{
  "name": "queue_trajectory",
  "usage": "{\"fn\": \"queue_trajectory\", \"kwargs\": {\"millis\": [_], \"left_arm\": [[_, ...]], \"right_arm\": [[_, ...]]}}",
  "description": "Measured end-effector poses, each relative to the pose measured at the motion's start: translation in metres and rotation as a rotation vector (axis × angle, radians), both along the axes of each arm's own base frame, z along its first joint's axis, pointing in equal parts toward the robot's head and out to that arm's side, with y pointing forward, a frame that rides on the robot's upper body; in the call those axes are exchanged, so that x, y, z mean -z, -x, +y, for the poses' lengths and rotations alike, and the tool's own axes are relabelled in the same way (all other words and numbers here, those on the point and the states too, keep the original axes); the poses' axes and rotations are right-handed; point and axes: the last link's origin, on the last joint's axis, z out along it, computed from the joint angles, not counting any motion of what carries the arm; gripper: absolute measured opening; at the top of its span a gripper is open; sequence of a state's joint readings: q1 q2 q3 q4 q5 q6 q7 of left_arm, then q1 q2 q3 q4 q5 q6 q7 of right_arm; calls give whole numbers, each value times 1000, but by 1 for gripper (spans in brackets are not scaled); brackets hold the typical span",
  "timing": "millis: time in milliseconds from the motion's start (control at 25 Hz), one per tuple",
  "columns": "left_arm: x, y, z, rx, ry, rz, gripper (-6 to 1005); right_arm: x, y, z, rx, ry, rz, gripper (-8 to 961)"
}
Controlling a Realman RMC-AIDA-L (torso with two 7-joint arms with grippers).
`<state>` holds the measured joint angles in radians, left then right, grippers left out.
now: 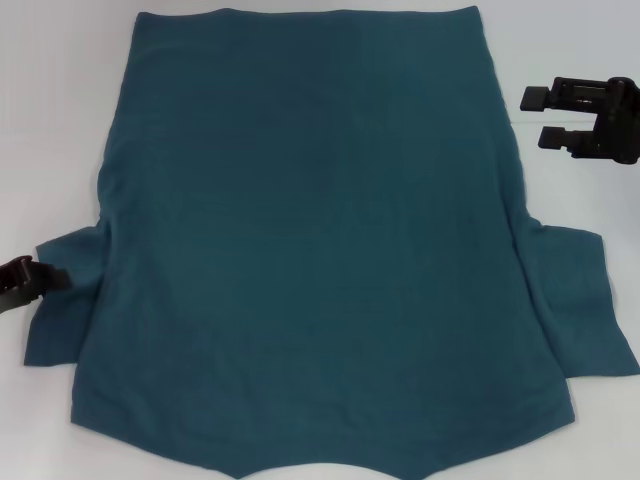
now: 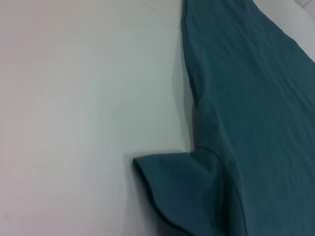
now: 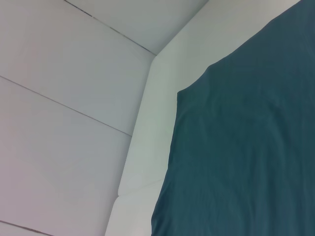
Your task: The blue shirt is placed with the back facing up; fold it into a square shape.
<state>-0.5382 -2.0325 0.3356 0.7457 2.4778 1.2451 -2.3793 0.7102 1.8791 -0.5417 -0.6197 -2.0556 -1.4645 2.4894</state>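
White worktop [image 1: 60, 100] carries the blue shirt [image 1: 320, 250] spread flat; left gripper [image 1: 30, 280] touches its left sleeve, fingers unreadable; right gripper [image 1: 545, 118] hovers spread near the right edge.

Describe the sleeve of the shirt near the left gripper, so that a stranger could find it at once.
The blue shirt lies flat on the white table. The sleeve sticks out beside the left gripper. Unlike the other sleeve, a black gripper reaches its edge.
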Motion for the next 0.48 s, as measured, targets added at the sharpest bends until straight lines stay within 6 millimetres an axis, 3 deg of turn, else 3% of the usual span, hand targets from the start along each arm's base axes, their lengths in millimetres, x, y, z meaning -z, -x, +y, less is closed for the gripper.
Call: {"fn": "queue_trajectory", "kwargs": {"millis": [200,480], "left_arm": [[0,-1,0,11,10,16,140],[-9,-11,14,117,71,205,19]], "right_arm": [[0,0,0,1,1,1,825],[0,0,0,2,1,1,825]]}}
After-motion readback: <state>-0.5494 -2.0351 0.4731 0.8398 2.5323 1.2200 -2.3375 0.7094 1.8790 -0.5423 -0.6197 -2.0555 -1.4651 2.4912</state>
